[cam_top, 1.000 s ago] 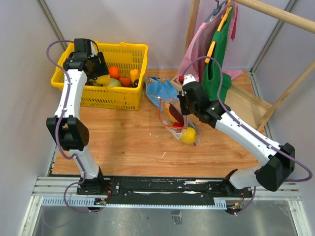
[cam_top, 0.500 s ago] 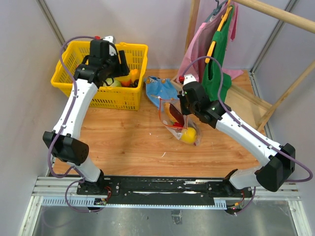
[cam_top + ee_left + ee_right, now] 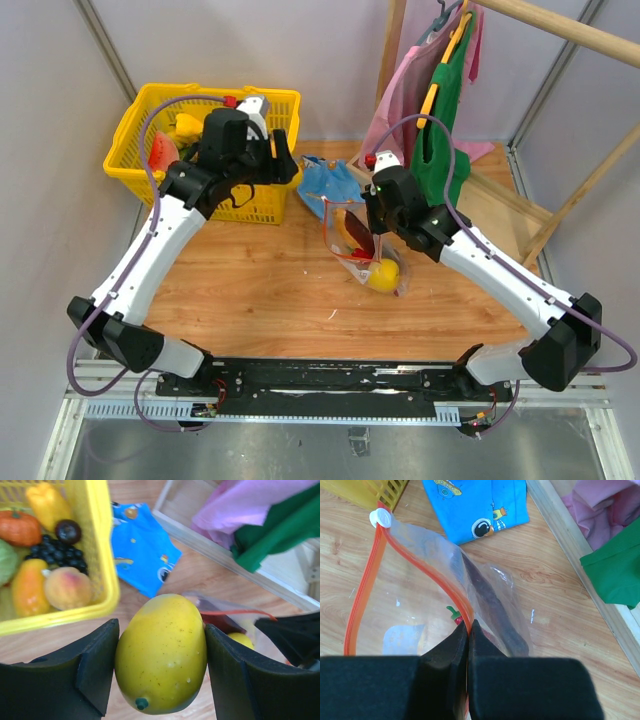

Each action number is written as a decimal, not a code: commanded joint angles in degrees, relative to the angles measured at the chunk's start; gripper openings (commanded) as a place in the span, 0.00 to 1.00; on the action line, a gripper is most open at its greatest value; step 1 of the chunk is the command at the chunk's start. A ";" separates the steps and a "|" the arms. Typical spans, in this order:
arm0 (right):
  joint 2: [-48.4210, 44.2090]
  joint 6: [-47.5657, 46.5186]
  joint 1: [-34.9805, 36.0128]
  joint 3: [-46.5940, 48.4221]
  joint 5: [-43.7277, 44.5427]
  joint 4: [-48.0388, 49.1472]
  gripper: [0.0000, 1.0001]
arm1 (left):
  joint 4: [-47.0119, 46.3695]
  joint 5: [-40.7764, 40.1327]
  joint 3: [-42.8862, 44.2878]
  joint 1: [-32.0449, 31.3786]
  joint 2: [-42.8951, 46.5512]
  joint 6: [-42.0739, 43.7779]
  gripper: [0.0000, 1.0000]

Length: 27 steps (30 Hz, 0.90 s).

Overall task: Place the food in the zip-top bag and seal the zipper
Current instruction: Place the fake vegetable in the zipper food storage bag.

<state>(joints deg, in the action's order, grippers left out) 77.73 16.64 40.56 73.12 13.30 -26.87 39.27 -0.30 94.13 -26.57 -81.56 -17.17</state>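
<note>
**A:** How far along were we at that moment?

**B:** About halfway, we judged. The lemon (image 3: 383,275) and the dark red slice (image 3: 492,610) lay inside the zip-top bag (image 3: 420,605). The bag stood on the table (image 3: 250,290), just in front of the blue pouch (image 3: 142,547).

**A:** And the mango?

**B:** We had the mango (image 3: 161,652) in the left gripper (image 3: 162,680). The jaws were spread about as wide as the fruit and pressed on both of its sides. It hung in the air beside the yellow basket (image 3: 107,555), between the basket and the bag and well short of the mouth.

**A:** Was the mouth ready for it?

**B:** We thought so. The right gripper (image 3: 469,630) was pinched tight on one lip of the bag, right at the zipper (image 3: 362,595), and held that edge up. The two halves of the strip bowed apart, so the opening gaped. The white slider (image 3: 379,517) sat at the far end of the strip.

**A:** What did we have left to do?

**B:** The mango needed carrying over and dropping through the gap. A peach (image 3: 67,587) lay in the basket among other fruit, and we took it for the last piece to fetch. After that the zipper needed closing along its whole length, which we had not begun.

**A:** Any worry?

**B:** The bag was soft and held by one lip only. We suspected it might sag or tip when the mango landed.
</note>
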 commanded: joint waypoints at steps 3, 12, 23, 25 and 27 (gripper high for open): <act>-2.07 1.63 -0.68 -1.20 -0.52 1.27 0.01 | -7.00 6.44 -5.74 -4.74 4.29 -5.88 0.25; -2.85 1.86 -0.64 -2.42 -2.29 2.59 0.01 | -9.78 13.39 -11.15 -8.59 3.79 -10.36 0.25; -3.71 2.26 -0.69 -3.56 -4.81 4.10 0.01 | -13.10 16.78 -15.11 -11.36 0.19 -13.56 0.27; -3.81 2.34 -0.65 -3.71 -5.14 4.32 0.00 | -13.64 16.83 -15.53 -11.99 -0.80 -13.97 0.28; -4.12 2.35 -0.66 -3.92 -5.30 4.63 0.01 | -14.07 16.90 -16.07 -12.49 -1.97 -14.37 0.29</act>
<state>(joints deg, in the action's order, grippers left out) 75.48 18.20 40.56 69.87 8.95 -24.10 27.88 14.81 79.05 -37.71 -81.69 -30.28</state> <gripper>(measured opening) 0.010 0.678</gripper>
